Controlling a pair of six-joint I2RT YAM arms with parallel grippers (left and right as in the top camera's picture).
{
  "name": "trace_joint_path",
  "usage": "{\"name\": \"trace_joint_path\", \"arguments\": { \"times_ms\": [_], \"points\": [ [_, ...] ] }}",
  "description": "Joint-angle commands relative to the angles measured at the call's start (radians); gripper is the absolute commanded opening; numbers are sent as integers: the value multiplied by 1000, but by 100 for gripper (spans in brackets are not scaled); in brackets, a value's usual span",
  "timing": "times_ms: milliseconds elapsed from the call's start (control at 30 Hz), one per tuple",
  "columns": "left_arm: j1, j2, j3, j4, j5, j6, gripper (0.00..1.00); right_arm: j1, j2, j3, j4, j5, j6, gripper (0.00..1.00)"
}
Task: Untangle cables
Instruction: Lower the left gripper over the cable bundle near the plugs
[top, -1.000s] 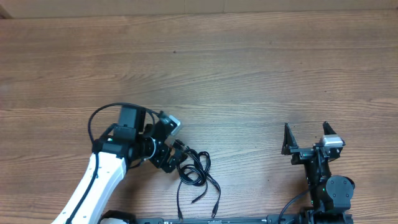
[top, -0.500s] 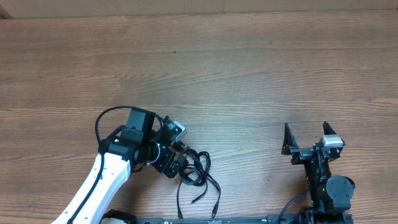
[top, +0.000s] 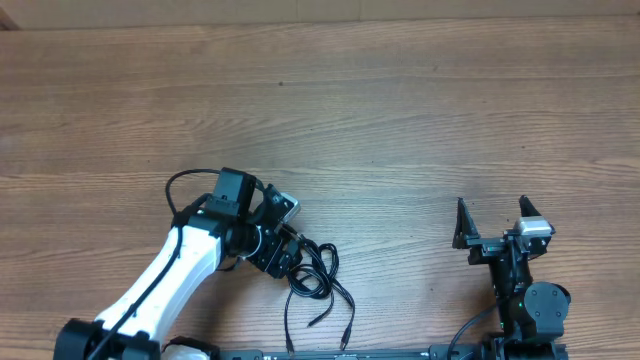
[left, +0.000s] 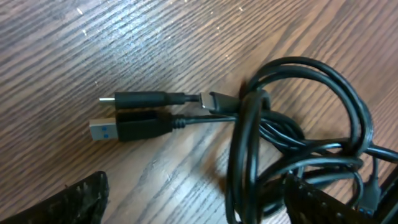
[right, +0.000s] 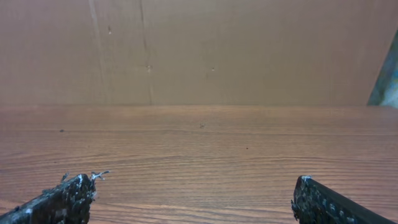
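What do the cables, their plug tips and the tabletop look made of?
Cables: black rubbery or plastic jacket, smooth, soft glints. Plug tip: silvery, likely metal, in black moulded plastic. Table: brown wood grain, slight sheen; possibly laminate.

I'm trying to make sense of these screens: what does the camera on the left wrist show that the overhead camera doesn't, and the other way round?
Only the left wrist view shows two plugs lying side by side, a slim plug and a wider plug with a blue insert, and how the cables cross within their loop. Only the overhead view shows both arms, the right gripper open and well away from the cables, and loose cable ends trailing toward the near edge. Both show the black cables, the wooden table and the left gripper, fingers apart at the tangle.
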Motion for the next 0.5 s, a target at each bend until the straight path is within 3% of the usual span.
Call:
{"name": "trace_joint_path", "arguments": {
  "times_ms": [0,133,367,467],
  "points": [
    [-6,17,6,22,-3,-31,82,-4,-8,-10,2,9,0,100],
    [-6,18,6,27,-6,-30,67,-4,-8,-10,2,9,0,100],
    [-7,37,6,26,-4,-31,61,-4,-8,-10,2,9,0,100],
    [-11,53,6,26,-3,-33,53,-4,-8,-10,2,9,0,100]
  ]
}}
